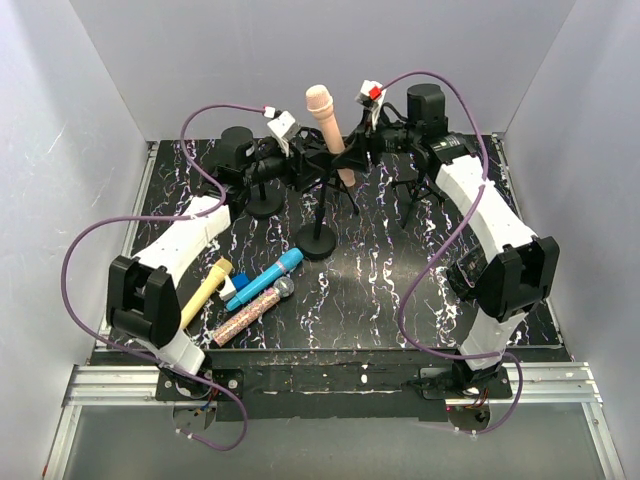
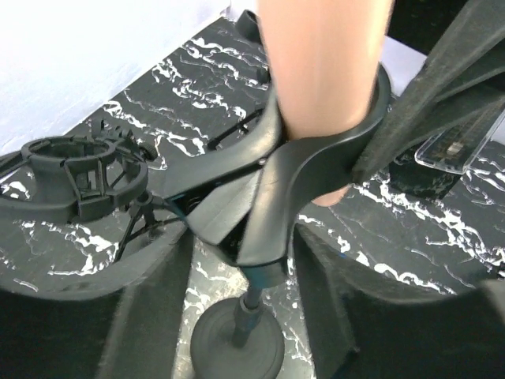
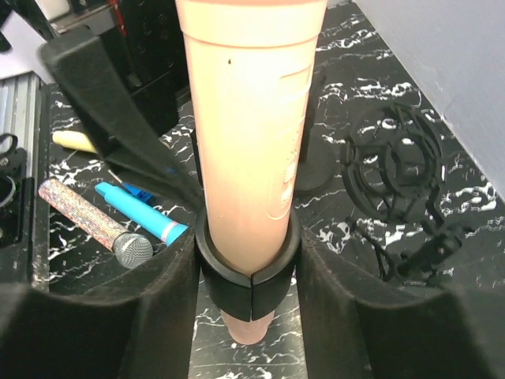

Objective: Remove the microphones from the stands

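A peach microphone point(image 1: 325, 125) stands tilted in the black clip of a round-based stand point(image 1: 316, 242) at the table's middle back. My left gripper point(image 1: 303, 160) is half open around the stand's clip neck; in the left wrist view point(image 2: 245, 264) its fingers point(image 2: 150, 316) are on either side of the neck under the microphone point(image 2: 323, 71), above the base point(image 2: 237, 347). My right gripper point(image 1: 362, 148) comes in from the right. In the right wrist view point(image 3: 248, 316) it is closed against the clip ring point(image 3: 248, 276) around the microphone's lower end point(image 3: 248, 118).
A yellow microphone point(image 1: 205, 292), a blue one point(image 1: 265, 278) and a glittery pink one point(image 1: 250, 312) lie at the front left. Another round-based stand point(image 1: 265, 205) is behind the left arm. A shock-mount tripod point(image 1: 420, 195) stands at the right point(image 3: 398, 174).
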{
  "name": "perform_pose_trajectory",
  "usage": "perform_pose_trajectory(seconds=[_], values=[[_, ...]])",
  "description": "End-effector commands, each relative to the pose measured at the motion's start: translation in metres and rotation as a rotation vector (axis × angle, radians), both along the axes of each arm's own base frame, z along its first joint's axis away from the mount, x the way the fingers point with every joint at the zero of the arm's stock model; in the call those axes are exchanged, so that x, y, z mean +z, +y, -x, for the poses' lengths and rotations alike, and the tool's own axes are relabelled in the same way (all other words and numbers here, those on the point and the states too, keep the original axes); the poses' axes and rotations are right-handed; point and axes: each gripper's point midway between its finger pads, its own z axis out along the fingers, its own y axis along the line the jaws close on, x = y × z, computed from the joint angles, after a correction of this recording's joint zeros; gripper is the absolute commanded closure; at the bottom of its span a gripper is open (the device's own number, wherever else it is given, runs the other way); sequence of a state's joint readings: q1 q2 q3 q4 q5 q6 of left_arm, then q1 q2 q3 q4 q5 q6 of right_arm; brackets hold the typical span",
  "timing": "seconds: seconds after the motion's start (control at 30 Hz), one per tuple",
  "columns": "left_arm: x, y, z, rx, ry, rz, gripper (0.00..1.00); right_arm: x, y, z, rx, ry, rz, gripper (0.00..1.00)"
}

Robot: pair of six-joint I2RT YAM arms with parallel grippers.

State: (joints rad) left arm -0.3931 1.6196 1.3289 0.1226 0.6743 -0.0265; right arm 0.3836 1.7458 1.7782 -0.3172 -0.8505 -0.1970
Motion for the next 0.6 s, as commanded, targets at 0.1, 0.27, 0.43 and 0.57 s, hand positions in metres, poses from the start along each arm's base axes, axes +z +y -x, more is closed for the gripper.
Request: perform_pose_trajectory(seconds=[0.1,0.27,0.43,0.57], values=[[0.064,0.042,0.037,0.045,-0.149,-0.101,0.29,0.022,0.016,0.017,0.140,-0.153,-0.015,0.69],[0.065,0.051,0.057,-0.026,-0.144,-0.116,0.18,0.015,0.016,0.026,0.201,-0.190,0.004,0.68],[0.062,0.048,0.057,-0.066,-0.141,-0.089,0.18,0.018,0.022,0.024,0.208,-0.169,-0.007,0.49],[0.058,0.045,0.051,-0.069,-0.142,-0.065,0.19,0.031,0.029,0.023,0.187,-0.173,-0.024,0.25]])
